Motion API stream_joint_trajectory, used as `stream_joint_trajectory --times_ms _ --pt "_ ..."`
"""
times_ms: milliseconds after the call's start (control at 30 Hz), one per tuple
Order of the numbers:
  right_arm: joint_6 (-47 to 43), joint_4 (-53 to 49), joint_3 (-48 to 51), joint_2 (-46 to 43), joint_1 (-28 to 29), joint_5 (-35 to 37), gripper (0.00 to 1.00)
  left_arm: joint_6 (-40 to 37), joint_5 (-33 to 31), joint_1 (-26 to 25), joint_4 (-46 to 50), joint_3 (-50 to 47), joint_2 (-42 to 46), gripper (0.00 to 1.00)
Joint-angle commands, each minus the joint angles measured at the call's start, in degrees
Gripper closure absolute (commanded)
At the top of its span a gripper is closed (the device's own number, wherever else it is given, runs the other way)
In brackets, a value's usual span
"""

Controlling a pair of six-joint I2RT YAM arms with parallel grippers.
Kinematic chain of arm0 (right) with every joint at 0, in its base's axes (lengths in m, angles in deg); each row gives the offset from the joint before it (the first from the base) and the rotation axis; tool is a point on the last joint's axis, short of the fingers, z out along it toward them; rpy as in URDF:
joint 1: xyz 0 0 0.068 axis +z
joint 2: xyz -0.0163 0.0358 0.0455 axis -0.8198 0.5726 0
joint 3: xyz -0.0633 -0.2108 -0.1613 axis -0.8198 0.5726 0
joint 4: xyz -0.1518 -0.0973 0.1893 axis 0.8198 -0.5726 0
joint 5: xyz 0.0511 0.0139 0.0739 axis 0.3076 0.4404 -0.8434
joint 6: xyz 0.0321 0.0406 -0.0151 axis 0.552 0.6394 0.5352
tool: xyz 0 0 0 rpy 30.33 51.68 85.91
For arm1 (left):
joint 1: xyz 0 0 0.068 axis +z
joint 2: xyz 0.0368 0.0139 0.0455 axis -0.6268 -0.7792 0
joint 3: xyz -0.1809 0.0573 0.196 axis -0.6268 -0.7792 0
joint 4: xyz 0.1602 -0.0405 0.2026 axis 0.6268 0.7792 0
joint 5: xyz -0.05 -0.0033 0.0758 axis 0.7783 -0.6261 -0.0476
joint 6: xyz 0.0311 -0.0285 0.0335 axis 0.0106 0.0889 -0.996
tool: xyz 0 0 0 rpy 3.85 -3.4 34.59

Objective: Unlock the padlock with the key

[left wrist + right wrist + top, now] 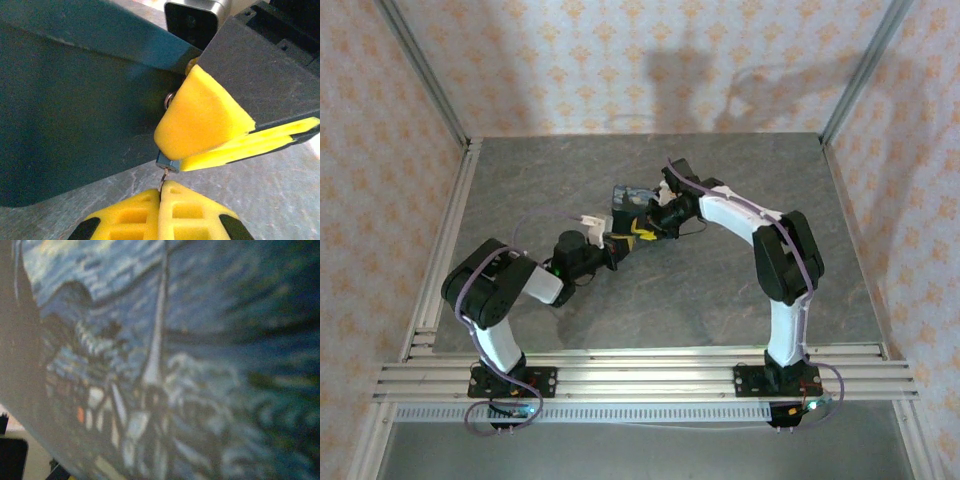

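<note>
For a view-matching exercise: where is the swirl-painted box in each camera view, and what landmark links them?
Top external: box mid-table, just beyond the right gripper.
Left wrist: its dark teal side, across the left and top.
Right wrist: its swirl painting, close up and blurred.
Landmark: the right gripper's yellow fingers, in the top and left-wrist views.

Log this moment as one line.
left fingers: shut on thin metal key | right fingers: shut on tiny dark-and-blue padlock | key tip at padlock | swirl-painted blue box beside
</note>
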Motion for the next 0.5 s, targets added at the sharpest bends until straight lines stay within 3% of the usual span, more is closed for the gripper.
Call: stream_joint_trajectory --times_ms 0,300,467 --pt "5.28 2.68 1.81 -1.46 2.21 0.21 0.97 -7.69 -6.15 -2.31 1.22 -0.11 3.84 1.00" --pt "6.37 2.72 2.92 -2.42 3.02 2.32 0.89 -17.85 -12.34 -8.51 11.74 1.75 4.99 1.00" --pt "6.32 2.67 3.69 -2.90 3.27 3.75 0.80 -18.98 -12.46 -9.51 13.54 2.07 5.39 1.00"
